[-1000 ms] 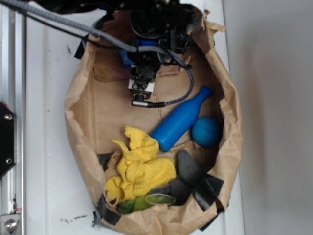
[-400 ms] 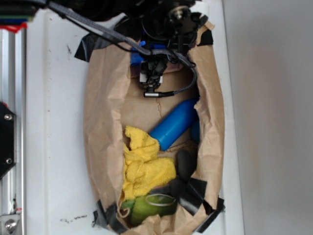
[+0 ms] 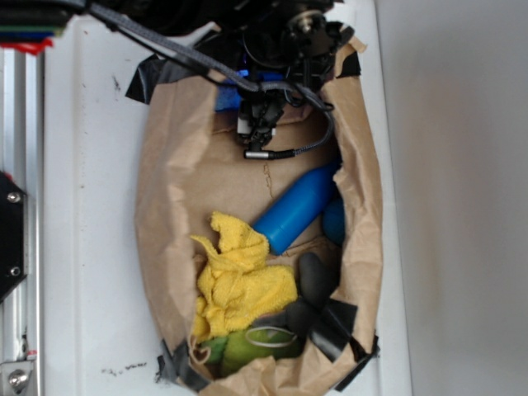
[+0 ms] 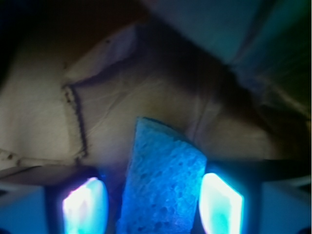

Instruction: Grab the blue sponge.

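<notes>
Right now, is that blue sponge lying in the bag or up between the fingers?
Between the fingers: in the wrist view the blue sponge stands between both fingers; actual contact is unclear.

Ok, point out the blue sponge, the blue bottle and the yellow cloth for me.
blue sponge [image 4: 163,183]: wrist view, middle of its speckled face.
blue bottle [image 3: 290,216]: exterior view, middle of its body.
yellow cloth [image 3: 239,276]: exterior view, centre of the crumpled folds.

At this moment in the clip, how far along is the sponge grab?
Done: the claw straddles the light blue porous foam sponge, one finger on each side, inside the brown paper bag. In hand: closing; a gap shows on the left, so firm contact is unclear. Left: clamp and lift the sponge out.
</notes>
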{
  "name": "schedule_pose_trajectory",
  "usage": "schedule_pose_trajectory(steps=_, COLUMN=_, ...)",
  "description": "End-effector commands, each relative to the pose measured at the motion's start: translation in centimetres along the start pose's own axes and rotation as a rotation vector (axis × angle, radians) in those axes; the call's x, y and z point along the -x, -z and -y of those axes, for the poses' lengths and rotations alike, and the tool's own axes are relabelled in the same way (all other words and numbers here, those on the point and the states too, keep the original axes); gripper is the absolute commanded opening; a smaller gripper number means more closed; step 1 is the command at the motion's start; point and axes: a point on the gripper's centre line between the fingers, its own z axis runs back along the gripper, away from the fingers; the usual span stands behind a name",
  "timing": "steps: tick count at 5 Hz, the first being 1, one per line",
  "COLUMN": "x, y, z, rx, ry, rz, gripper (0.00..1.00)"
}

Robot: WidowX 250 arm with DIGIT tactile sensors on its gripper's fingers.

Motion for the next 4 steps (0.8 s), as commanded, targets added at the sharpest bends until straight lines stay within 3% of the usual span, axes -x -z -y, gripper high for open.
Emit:
schedule_pose_trajectory(steps=1, x=-0.4, y=-2.3, z=0.0, rx=-0.027, ry=0.029, rz=0.07, gripper=0.0)
schedule_pose_trajectory(steps=2, x=0.1, y=-3.4, z=1.0, rx=-0.007, ry=0.078, rz=0.083, gripper=0.0)
schedule_pose_trajectory(steps=3, x=0.6, y=-7.7, z=4.6, rx=0.051, ry=0.133, rz=0.144, gripper=0.0)
schedule_pose_trajectory(steps=4, x=1.0, y=-11.4, z=8.1, rx=0.034, ry=0.142, rz=0.219, gripper=0.0)
